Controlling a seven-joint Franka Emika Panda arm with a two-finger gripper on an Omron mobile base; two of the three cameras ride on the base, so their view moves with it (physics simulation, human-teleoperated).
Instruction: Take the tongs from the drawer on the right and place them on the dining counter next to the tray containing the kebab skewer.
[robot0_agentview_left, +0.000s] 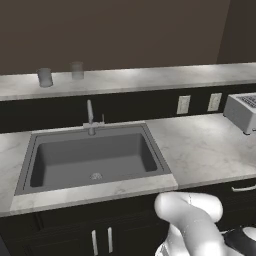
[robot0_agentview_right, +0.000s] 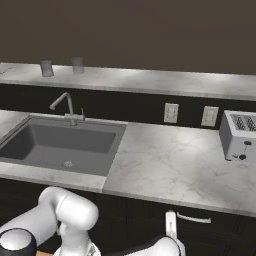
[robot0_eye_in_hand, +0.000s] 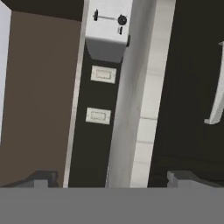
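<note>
- Presently, nearest: the white arm (robot0_agentview_right: 70, 212) is folded low in front of the black cabinets. In the hand view the two fingers (robot0_eye_in_hand: 43, 178) stand wide apart with nothing between them; gripper (robot0_eye_in_hand: 113, 180) empty.
- Just beyond the fingers in the hand view: the drawer (robot0_eye_in_hand: 192, 87), a flat black front, shut, with its silver bar handle (robot0_eye_in_hand: 217, 87) off to one side of the fingers rather than between them. That view is rolled about a quarter turn.
- The tongs are presumably inside the shut drawer; step in hand, by my reading, is the approach to the handle.
- Risk: handle sits off the fingers' centre line, so closing from here would miss it or catch one end only; with the hand rolled, a skewed pull could slip off the bar.
- Risk: the folded arm is close to the cabinet fronts; a pull may crowd the elbow.
- Mid distance, base views: desk with grey sink (robot0_agentview_left: 95, 157) and tap (robot0_agentview_left: 90, 117), toaster (robot0_agentview_right: 240, 135) at the right end, two wall sockets (robot0_agentview_right: 171, 113) behind.
- The right base view shows the drawer handle below the desk edge; the left shows most of it at the frame edge.
- Farthest: the dining counter (robot0_agentview_left: 150, 77) with two grey cups (robot0_agentview_left: 45, 77). No tray or skewer seen on this stretch.
</note>
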